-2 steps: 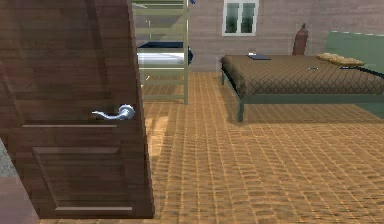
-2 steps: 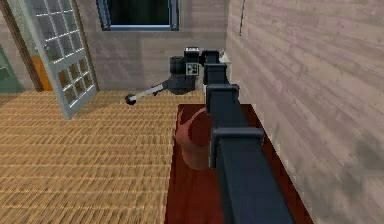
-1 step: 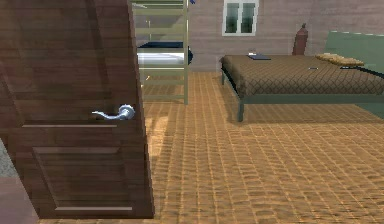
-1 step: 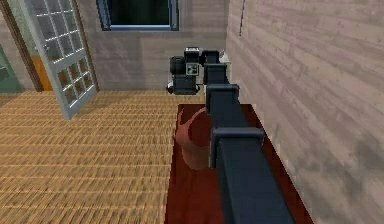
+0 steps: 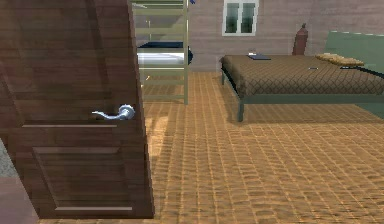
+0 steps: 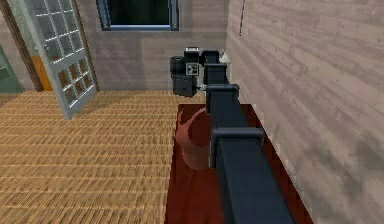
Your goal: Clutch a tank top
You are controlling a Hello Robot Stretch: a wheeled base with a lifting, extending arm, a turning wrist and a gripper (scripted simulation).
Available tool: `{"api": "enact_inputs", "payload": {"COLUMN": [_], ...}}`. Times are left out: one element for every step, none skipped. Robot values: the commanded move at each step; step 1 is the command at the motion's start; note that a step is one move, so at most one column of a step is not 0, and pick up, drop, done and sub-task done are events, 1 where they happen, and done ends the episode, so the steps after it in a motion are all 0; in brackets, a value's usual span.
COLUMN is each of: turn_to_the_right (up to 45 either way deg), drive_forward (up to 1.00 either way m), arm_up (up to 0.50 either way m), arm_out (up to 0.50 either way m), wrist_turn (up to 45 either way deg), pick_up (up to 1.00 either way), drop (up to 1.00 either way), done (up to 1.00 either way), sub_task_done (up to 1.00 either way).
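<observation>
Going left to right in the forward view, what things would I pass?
Dark brown wooden door → pale metal-framed rack → white-framed window → dark red upright thing → flat tan pillow

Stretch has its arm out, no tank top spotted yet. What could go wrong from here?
1. The dark square arm passes right by the reddish-brown round vessel on the dark red wooden top; a base turn may knock it over.
2. The grey plank wall runs close beside the arm; swinging might scrape it.
3. The dark brown panelled door stands near ahead; driving forward risks a bump.
</observation>
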Motion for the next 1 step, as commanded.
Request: {"api": "enact_inputs", "payload": {"turn_to_the_right": [0.0], "drive_forward": [0.0], "arm_up": [-0.28], "arm_out": [0.0], "wrist_turn": [0.0], "pick_up": [0.0], "drop": [0.0], "done": [0.0], "sub_task_done": [0.0]}}
